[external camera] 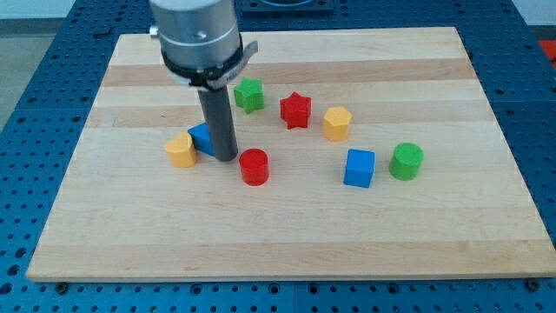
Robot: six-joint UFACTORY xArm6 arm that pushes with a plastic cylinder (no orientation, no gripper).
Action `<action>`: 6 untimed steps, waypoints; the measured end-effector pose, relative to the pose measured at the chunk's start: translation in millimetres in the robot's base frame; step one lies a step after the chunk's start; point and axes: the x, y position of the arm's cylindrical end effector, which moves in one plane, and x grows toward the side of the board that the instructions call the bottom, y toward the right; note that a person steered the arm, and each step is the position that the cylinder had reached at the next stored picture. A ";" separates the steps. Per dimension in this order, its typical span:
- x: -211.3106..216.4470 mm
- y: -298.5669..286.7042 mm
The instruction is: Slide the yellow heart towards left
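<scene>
The yellow heart (181, 149) lies on the wooden board (287, 235) at the view's left of centre. A blue block (201, 137), partly hidden by the rod, sits right against the heart's right side. My tip (226, 157) is down on the board just right of that blue block, between it and the red cylinder (254, 166). The tip is apart from the yellow heart, with the blue block between them.
A green star (249, 94), a red star (295, 109) and a yellow hexagon block (337, 123) lie across the middle. A blue cube (359, 168) and a green cylinder (406, 161) sit at the right. The board's left edge is well away from the heart.
</scene>
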 end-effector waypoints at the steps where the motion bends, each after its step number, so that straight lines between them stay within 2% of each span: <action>1: 23.7 -8.3; 2: 27.5 -24.9; 5: -8.0 -42.5; 6: -5.6 -79.4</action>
